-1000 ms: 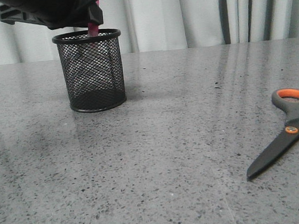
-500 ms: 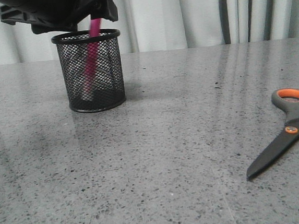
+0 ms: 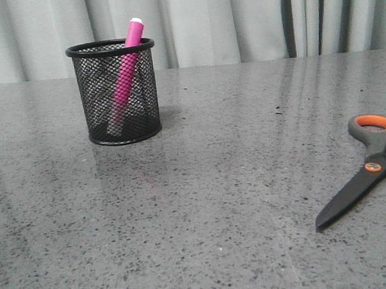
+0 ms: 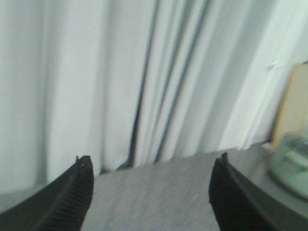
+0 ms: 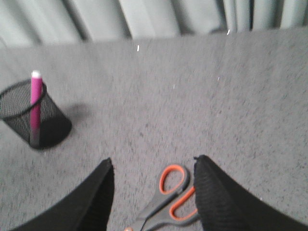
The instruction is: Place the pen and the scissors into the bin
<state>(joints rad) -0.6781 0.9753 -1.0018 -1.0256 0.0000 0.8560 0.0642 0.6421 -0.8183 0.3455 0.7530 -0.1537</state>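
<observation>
Picking up the scissors point(image 5: 166, 202) comes next: right gripper point(image 5: 153, 192) fingers are spread above the handles, left gripper point(image 4: 150, 192) is released too.

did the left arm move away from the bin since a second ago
Yes. It hung right over the bin rim in the front view earlier and is now gone from that view, leaving the pen leaning inside. The left gripper faces the curtain, jaws open.

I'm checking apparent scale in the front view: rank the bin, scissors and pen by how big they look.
1. bin
2. scissors, partly cut off and nearer the camera, so unsure against the bin
3. pen
</observation>
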